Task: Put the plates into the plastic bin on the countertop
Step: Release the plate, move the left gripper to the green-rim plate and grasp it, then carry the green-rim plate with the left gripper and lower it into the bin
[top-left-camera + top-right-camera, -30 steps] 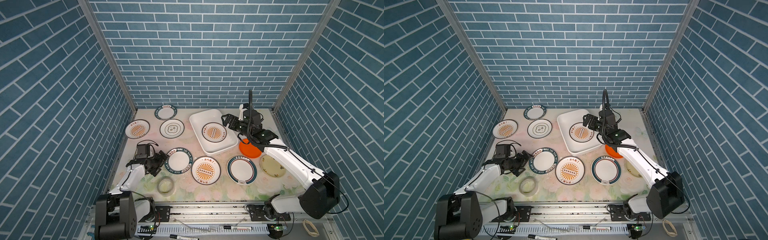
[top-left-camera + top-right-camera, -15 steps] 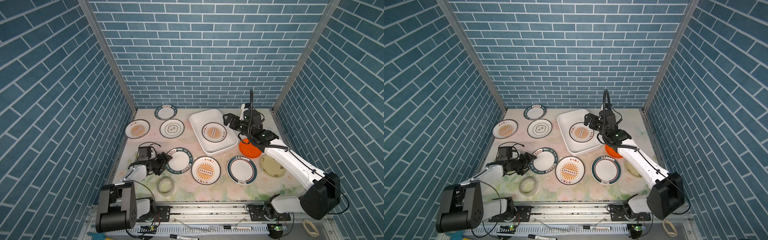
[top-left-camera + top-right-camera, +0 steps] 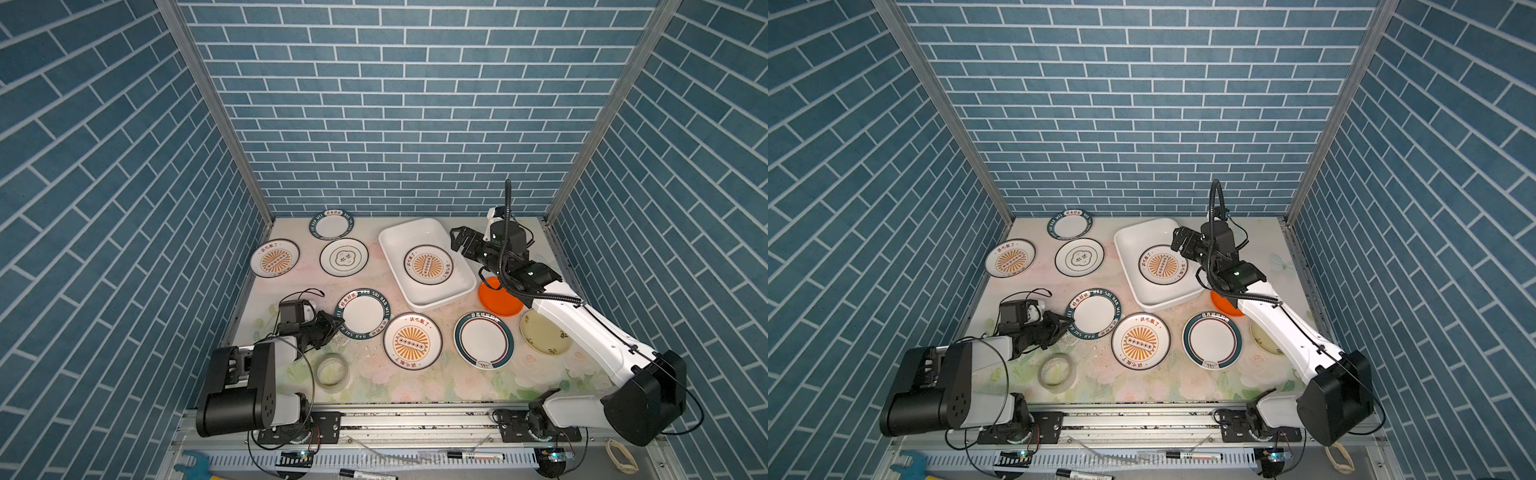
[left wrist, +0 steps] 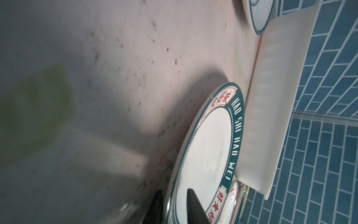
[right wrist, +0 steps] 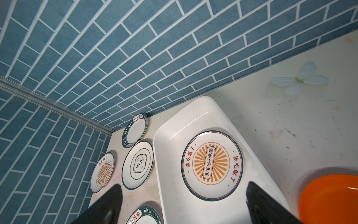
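My left gripper (image 3: 332, 326) (image 4: 174, 203) is shut on the near-left rim of a white plate with a dark-green lettered rim (image 3: 362, 313) (image 4: 209, 147), one finger under the rim and one on top. The plate lies low on the countertop (image 3: 457, 382). The plastic bin (image 3: 399, 243) (image 5: 168, 147) holds one sunburst plate (image 3: 428, 264) (image 5: 212, 164). My right gripper (image 3: 459, 241) (image 5: 184, 203) hangs open and empty above the bin's right side. Several other plates lie around, among them an orange plate (image 3: 496, 301) and a pale yellow plate (image 3: 540, 334).
A translucent tape roll (image 3: 331, 371) lies in front of my left gripper. A sunburst plate (image 3: 412, 340) and a green-ringed plate (image 3: 483, 340) sit in front of the bin. Three more plates (image 3: 331, 224) (image 3: 274, 258) (image 3: 344, 257) lie at the back left. Brick walls enclose three sides.
My left gripper has slid forward to the lettered plate and closed on its rim. The right arm has barely moved and stays open over the bin.
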